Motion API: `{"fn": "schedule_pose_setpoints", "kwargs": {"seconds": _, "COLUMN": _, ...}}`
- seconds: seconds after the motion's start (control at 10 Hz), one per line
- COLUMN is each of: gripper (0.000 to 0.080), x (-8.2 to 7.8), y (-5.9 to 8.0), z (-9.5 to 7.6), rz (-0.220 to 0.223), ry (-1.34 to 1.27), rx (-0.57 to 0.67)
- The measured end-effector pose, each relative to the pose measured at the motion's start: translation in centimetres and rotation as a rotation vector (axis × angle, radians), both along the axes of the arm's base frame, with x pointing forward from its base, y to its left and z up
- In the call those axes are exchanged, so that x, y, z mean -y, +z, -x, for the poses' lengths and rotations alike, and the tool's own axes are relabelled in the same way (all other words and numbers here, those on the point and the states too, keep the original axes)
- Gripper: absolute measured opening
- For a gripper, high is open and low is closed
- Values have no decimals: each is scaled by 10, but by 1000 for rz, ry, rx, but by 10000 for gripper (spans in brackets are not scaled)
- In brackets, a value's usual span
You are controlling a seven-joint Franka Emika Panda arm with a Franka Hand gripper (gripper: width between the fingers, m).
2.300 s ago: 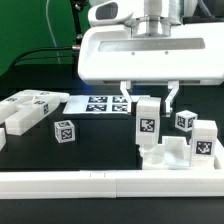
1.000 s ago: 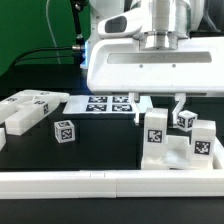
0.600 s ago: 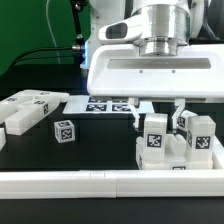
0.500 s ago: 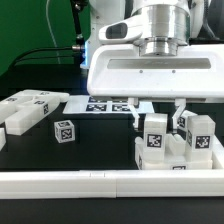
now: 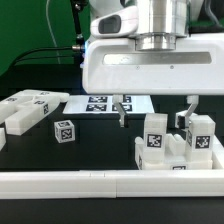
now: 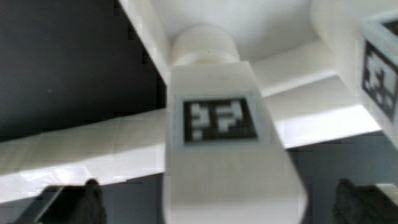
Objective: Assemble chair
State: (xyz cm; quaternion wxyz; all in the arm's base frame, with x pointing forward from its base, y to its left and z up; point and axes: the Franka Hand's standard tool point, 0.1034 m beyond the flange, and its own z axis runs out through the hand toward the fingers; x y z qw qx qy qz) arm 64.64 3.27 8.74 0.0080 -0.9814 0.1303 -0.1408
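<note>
Partly built small white plastic chair (image 5: pixel 175 152) near the front edge of the black desk (image 5: pixel 100 150), toward the exterior view's right, just behind the long white border rail (image 5: pixel 90 182). Two upright white tagged posts on its low blocky base: the first post (image 5: pixel 155 136) toward the exterior view's left, the second post (image 5: pixel 201 135) toward its right.

Dark fingers (image 5: pixel 121 108) spread wide, hanging on either side of the first post, apart from it, gripping nothing. In the wrist view, the first post (image 6: pixel 217 120) with its black-and-white tag midway between the two fingers (image 6: pixel 71 200), touching neither.

Behind the chair, flat on the desk, the marker board (image 5: pixel 105 102).

Toward the desk's edge at the exterior view's left, loose white parts: a flat tagged panel (image 5: pixel 35 99), a long white block (image 5: pixel 22 118) in front of it, and a small tagged cube (image 5: pixel 63 130) just beside that block.
</note>
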Motion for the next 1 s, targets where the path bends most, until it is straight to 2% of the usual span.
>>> {"fn": "schedule_pose_setpoints", "kwargs": {"seconds": 0.3, "gripper": 649, "x": -2, "y": -3, "z": 2, "rz": -50, "ry": -19, "rx": -167}}
{"fn": "schedule_pose_setpoints", "kwargs": {"seconds": 0.5, "gripper": 629, "x": -1, "y": -4, "z": -1, "rz": -48, "ry": -41, "rx": -143}}
{"fn": "schedule_pose_setpoints", "kwargs": {"seconds": 0.6, "gripper": 435, "x": -1, "y": -4, "z": -1, "rz": -48, "ry": -42, "rx": -143}}
{"fn": "schedule_pose_setpoints", "kwargs": {"seconds": 0.7, "gripper": 435, "x": -1, "y": -4, "z": -1, "rz": -55, "ry": -73, "rx": -143}}
{"fn": "schedule_pose_setpoints", "kwargs": {"seconds": 0.8, "gripper": 284, "x": -1, "y": -4, "z": -1, "rz": -76, "ry": -166, "rx": -143}}
{"fn": "schedule_pose_setpoints", "kwargs": {"seconds": 0.9, "gripper": 284, "x": -1, "y": -4, "z": -1, "rz": -92, "ry": -245, "rx": -143}}
{"fn": "schedule_pose_setpoints", "kwargs": {"seconds": 1.0, "gripper": 284, "x": -2, "y": -5, "z": -1, "rz": -128, "ry": -389, "rx": -143}}
